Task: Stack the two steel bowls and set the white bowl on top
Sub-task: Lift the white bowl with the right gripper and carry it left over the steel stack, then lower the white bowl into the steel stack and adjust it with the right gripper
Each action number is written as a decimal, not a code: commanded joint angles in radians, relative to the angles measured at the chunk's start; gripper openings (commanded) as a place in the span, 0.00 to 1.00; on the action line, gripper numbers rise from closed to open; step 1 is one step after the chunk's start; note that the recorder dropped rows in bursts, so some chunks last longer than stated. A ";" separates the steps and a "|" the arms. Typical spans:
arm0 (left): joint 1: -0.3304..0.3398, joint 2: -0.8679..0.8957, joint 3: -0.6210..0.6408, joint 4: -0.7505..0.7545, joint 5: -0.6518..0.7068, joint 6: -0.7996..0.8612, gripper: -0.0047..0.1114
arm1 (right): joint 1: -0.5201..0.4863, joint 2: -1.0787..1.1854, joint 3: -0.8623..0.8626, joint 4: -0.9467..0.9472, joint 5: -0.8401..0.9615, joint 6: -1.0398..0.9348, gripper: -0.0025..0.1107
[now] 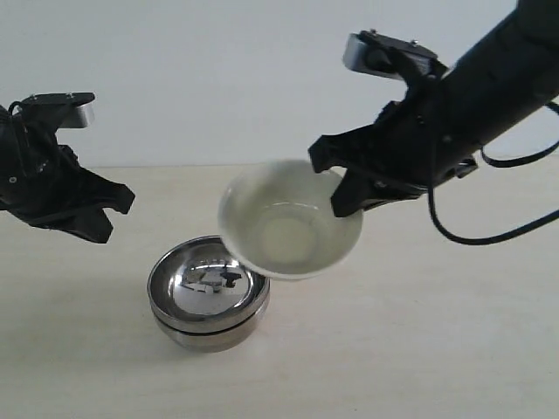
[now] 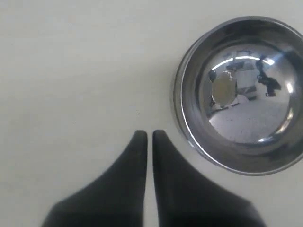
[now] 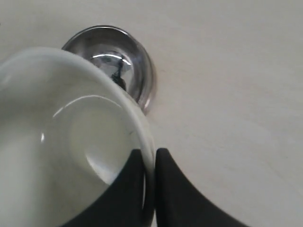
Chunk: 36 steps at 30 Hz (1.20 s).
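The two steel bowls sit nested one inside the other on the table, left of centre; they also show as the steel stack and, partly hidden, the steel stack. The white bowl hangs tilted in the air just right of and above the stack. My right gripper is shut on its rim, one finger inside and one outside, as the right gripper shows on the white bowl. My left gripper hovers left of the stack, the left gripper shut and empty.
The pale table spreads around the stack. A white wall stands behind. A black cable loops under the right arm.
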 commanded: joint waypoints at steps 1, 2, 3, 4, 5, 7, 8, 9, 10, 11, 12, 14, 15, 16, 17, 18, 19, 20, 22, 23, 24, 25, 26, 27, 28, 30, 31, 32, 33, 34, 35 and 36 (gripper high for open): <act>0.004 -0.001 0.005 -0.011 0.004 -0.012 0.07 | 0.082 0.095 -0.070 0.010 -0.037 0.046 0.02; 0.004 -0.001 0.005 -0.011 0.010 -0.014 0.07 | 0.093 0.114 -0.083 0.010 -0.039 0.051 0.02; 0.004 -0.001 0.005 -0.011 0.018 -0.014 0.07 | 0.103 0.139 -0.102 0.010 -0.039 0.055 0.02; 0.004 -0.001 0.005 -0.011 0.026 -0.014 0.07 | 0.110 0.168 -0.123 0.010 -0.036 0.055 0.02; 0.004 -0.001 0.005 -0.011 0.032 -0.014 0.07 | 0.116 0.210 -0.151 0.015 -0.036 0.056 0.02; 0.004 -0.001 0.005 -0.011 0.032 -0.014 0.07 | 0.124 0.249 -0.176 0.015 -0.036 0.062 0.02; 0.004 -0.001 0.005 -0.011 0.032 -0.014 0.07 | 0.124 0.268 -0.189 0.015 -0.036 0.064 0.02; 0.004 -0.001 0.005 -0.011 0.027 -0.014 0.07 | 0.124 0.283 -0.198 0.015 -0.036 0.065 0.02; 0.004 -0.001 0.005 -0.011 0.022 -0.014 0.07 | 0.124 0.304 -0.210 0.021 -0.036 0.068 0.02; 0.004 -0.001 0.005 -0.011 0.020 -0.014 0.07 | 0.124 0.318 -0.216 0.023 -0.036 0.068 0.02; 0.004 -0.001 0.005 -0.011 0.014 -0.014 0.07 | 0.124 0.334 -0.224 0.023 -0.038 0.068 0.02; 0.004 -0.001 0.005 -0.011 0.006 -0.014 0.07 | 0.124 0.364 -0.238 0.025 -0.044 0.068 0.02; 0.004 -0.001 0.005 -0.011 -0.002 -0.014 0.07 | 0.124 0.378 -0.243 0.031 -0.046 0.068 0.02; 0.004 -0.001 0.005 -0.011 -0.008 -0.014 0.07 | 0.126 0.391 -0.251 0.034 -0.047 0.068 0.02; 0.004 -0.001 0.005 -0.011 -0.008 -0.014 0.07 | 0.129 0.401 -0.259 0.036 -0.051 0.068 0.02; 0.004 -0.001 0.005 -0.011 -0.013 -0.014 0.07 | 0.134 0.412 -0.262 0.035 -0.056 0.068 0.02; 0.002 -0.001 0.005 -0.011 -0.018 -0.014 0.07 | 0.140 0.421 -0.267 0.035 -0.067 0.068 0.02; 0.002 -0.001 0.005 -0.011 -0.021 -0.014 0.07 | 0.146 0.422 -0.272 0.035 -0.074 0.068 0.02; 0.002 -0.001 0.005 -0.011 -0.024 -0.014 0.07 | 0.157 0.435 -0.277 0.035 -0.095 0.068 0.02; 0.002 -0.001 0.005 -0.011 -0.024 -0.014 0.07 | 0.162 0.440 -0.282 0.029 -0.096 0.070 0.02; 0.002 -0.001 0.005 -0.011 -0.022 -0.014 0.07 | 0.162 0.447 -0.291 0.029 -0.092 0.072 0.02; 0.002 -0.001 0.005 -0.011 -0.019 -0.014 0.07 | 0.162 0.455 -0.297 0.029 -0.085 0.076 0.02; 0.002 -0.001 0.005 -0.013 -0.016 -0.014 0.07 | 0.162 0.462 -0.305 0.029 -0.080 0.078 0.02; 0.002 -0.001 0.005 -0.013 -0.012 -0.014 0.07 | 0.162 0.469 -0.310 0.022 -0.074 0.084 0.02; 0.002 -0.001 0.005 -0.013 -0.009 -0.014 0.07 | 0.162 0.471 -0.310 0.022 -0.076 0.089 0.02; 0.002 -0.001 0.005 -0.013 -0.009 -0.014 0.07 | 0.162 0.482 -0.310 0.013 -0.080 0.107 0.02; 0.002 -0.001 0.005 -0.013 -0.009 -0.014 0.07 | 0.162 0.484 -0.310 0.006 -0.082 0.109 0.02; 0.002 -0.001 0.005 -0.013 -0.011 -0.012 0.07 | 0.162 0.488 -0.310 0.001 -0.082 0.109 0.02; 0.002 -0.001 0.005 -0.013 -0.013 -0.010 0.07 | 0.162 0.490 -0.310 -0.004 -0.080 0.109 0.02; 0.002 -0.001 0.005 -0.013 -0.013 -0.010 0.07 | 0.162 0.490 -0.310 -0.020 -0.078 0.111 0.02; 0.002 -0.001 0.005 -0.013 -0.013 -0.010 0.07 | 0.162 0.490 -0.310 -0.035 -0.079 0.121 0.02; 0.002 -0.001 0.005 -0.013 -0.013 -0.010 0.07 | 0.162 0.490 -0.310 -0.047 -0.079 0.125 0.02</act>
